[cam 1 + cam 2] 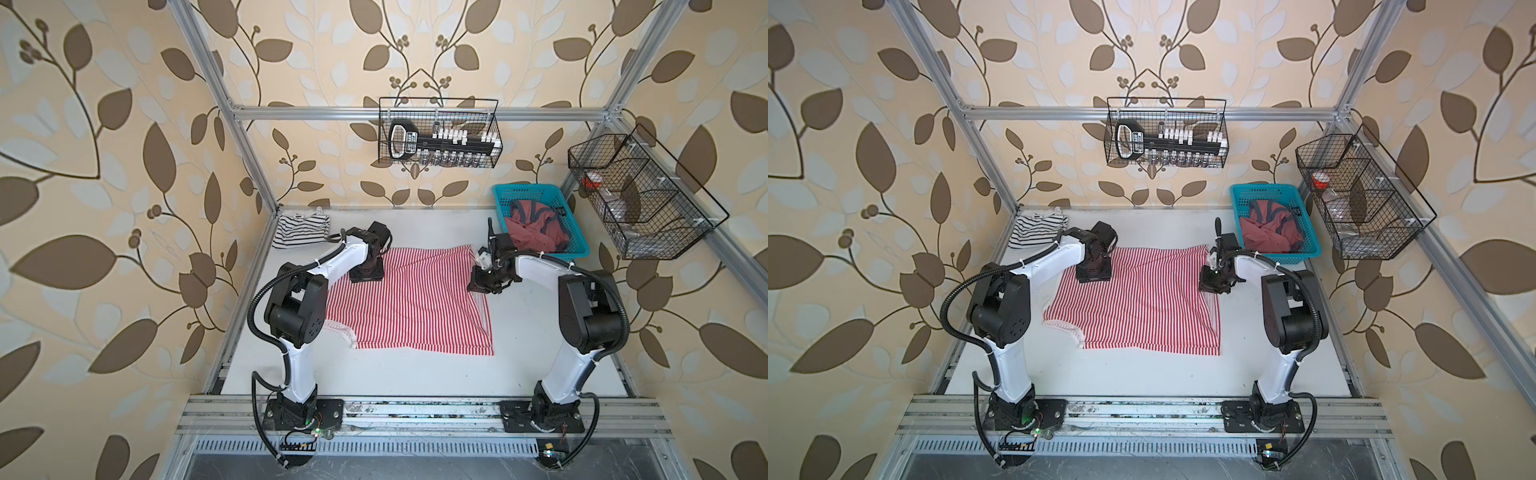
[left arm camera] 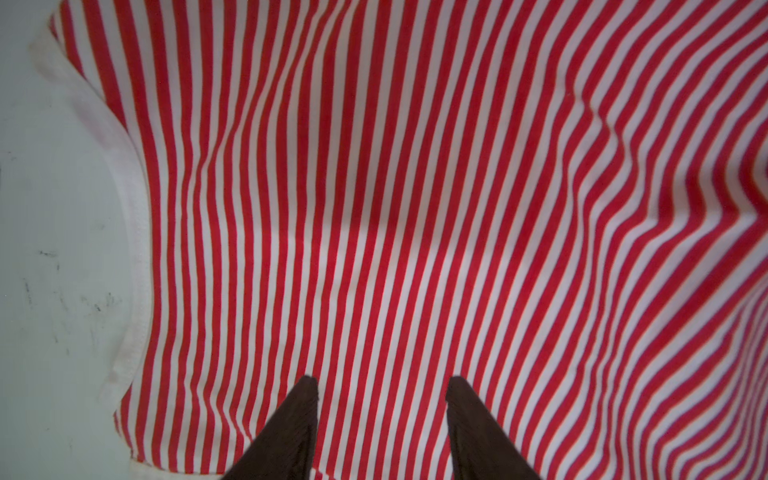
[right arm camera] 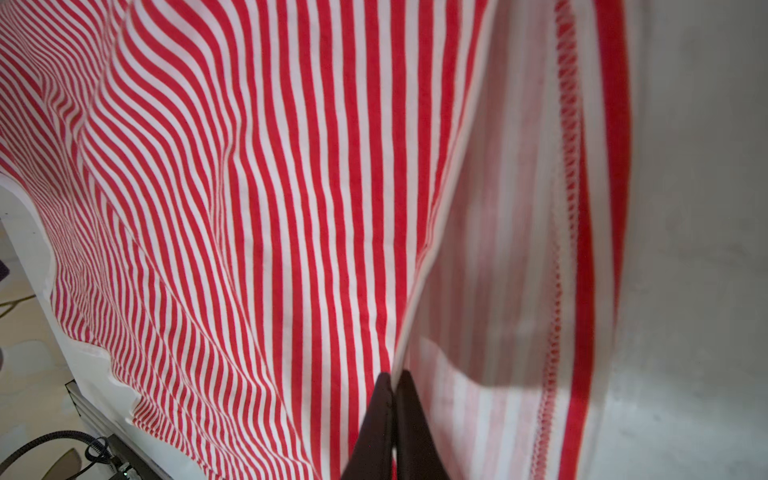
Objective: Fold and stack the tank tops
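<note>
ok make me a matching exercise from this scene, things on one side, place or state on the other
1 red-and-white striped cloth tank top
2 black-and-white striped cloth tank top
3 turquoise plastic basket
4 right gripper

a folded in the far left corner
b shut on the red-striped top's edge
c spread across the middle
d holds dark red clothes

Pairs: 1-c, 2-a, 3-d, 4-b

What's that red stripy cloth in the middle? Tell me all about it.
A red-striped tank top, soft thin knit with white-bound armholes, lies spread and rippled on the white table. The right pincer is shut on its right-hand edge, where the top layer is raised; the left pincer stands open over its far left part.
</note>
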